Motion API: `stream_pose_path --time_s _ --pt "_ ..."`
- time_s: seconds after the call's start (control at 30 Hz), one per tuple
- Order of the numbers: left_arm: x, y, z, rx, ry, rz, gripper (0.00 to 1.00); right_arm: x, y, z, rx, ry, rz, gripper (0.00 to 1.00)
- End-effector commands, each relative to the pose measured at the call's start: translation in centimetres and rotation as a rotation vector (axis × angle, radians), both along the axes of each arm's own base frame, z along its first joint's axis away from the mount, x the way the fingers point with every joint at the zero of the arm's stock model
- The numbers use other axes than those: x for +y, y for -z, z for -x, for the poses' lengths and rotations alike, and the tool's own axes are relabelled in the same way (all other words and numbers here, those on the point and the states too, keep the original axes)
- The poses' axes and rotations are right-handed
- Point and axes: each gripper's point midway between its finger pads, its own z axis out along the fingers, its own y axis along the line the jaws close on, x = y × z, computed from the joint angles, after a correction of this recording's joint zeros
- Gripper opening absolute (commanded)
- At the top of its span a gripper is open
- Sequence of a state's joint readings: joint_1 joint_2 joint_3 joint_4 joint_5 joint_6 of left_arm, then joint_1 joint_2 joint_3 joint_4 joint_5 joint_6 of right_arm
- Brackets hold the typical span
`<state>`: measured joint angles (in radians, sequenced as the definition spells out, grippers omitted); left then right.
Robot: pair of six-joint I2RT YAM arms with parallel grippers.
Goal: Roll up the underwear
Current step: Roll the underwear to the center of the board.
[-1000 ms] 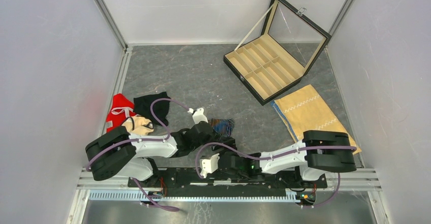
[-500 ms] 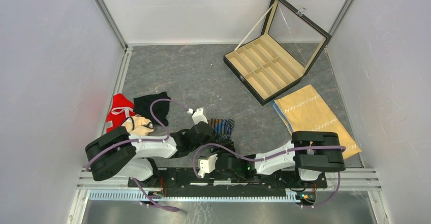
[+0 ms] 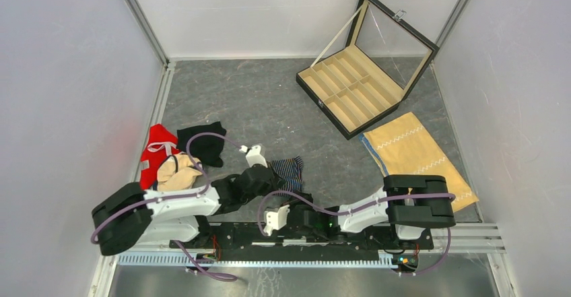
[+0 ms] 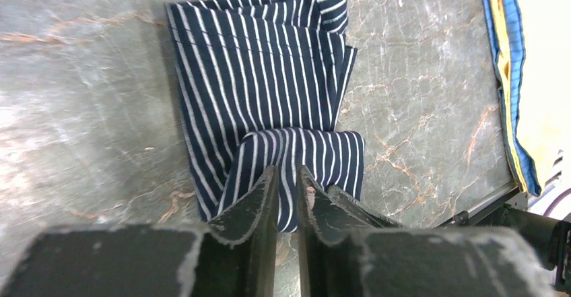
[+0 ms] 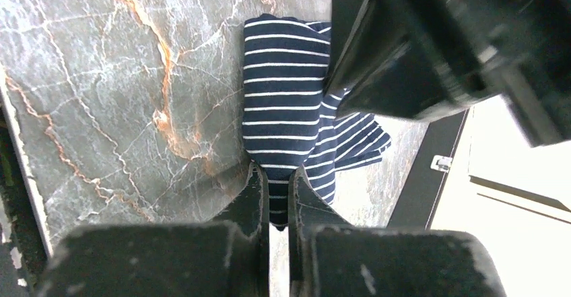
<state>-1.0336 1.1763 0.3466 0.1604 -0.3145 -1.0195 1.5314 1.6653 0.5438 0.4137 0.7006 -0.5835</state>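
A: Overhead first: shows the striped underwear [image 3: 288,169] near the front of the grey table [image 3: 256,102], partly hidden under the left arm [image 3: 182,201].
B: And from the left wrist?
A: Shows the left gripper [image 4: 288,173] nearly pressed together, tips at a doubled-over flap; cannot tell whether pinching cloth.
B: From the right wrist?
A: Shows the right gripper [image 5: 277,176] pressed together on an edge of the same cloth, with fabric in the slit.
B: Handling?
A: Probably light, limp, quick to unfold; best taken at a hem or fold, both layers at once.
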Motion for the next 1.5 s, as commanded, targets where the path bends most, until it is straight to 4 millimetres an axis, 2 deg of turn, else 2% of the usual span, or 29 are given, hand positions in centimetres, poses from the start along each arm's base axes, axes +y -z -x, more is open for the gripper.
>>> stream_pose_path --time_s 0.0,0.07,0.13,0.23,0.33,0.47,0.67,0.97,1.13,1.33,1.47 --pt "4.4 -0.9 -0.5 -0.068 -0.090 -0.106 0.27 -1.3 1.0 0.5 0.084 0.020 -0.024 0.00" --pt "5.9 -1.9 -0.8 -0.101 -0.149 -0.108 0.37 -1.2 1.0 1.1 0.131 0.006 -0.051 0.00" --pt "7.2 -3.6 -1.0 -0.143 -0.197 -0.083 0.41 -1.0 1.0 1.6 0.203 -0.013 -0.090 0.00" --pt "8.8 -4.7 -1.0 -0.175 -0.233 -0.081 0.44 -0.4 1.0 2.4 0.346 -0.048 -0.133 0.00" --pt "9.5 -5.5 -0.6 -0.192 -0.231 -0.066 0.44 0.5 1.2 3.4 0.535 -0.089 -0.156 0.00" --pt "9.1 -5.3 0.0 -0.192 -0.181 -0.051 0.44 0.7 1.0 3.6 0.730 -0.105 -0.214 0.00" --pt "7.2 -5.7 0.7 -0.213 -0.074 0.019 0.40 1.4 0.7 4.4 0.985 -0.169 -0.242 0.00" --pt "6.1 -6.2 1.1 -0.239 0.007 0.036 0.35 2.6 -0.6 4.6 1.255 -0.200 -0.287 0.00" --pt "6.6 -5.4 1.1 -0.226 -0.008 0.010 0.32 3.0 -1.1 4.4 1.338 -0.191 -0.294 0.00" --pt "6.9 -2.4 1.4 -0.148 -0.021 -0.055 0.22 3.1 -0.9 4.2 1.365 -0.172 -0.290 0.00" --pt "6.8 -0.7 1.7 -0.108 -0.030 -0.059 0.18 3.7 -1.1 4.4 1.422 -0.176 -0.297 0.00"
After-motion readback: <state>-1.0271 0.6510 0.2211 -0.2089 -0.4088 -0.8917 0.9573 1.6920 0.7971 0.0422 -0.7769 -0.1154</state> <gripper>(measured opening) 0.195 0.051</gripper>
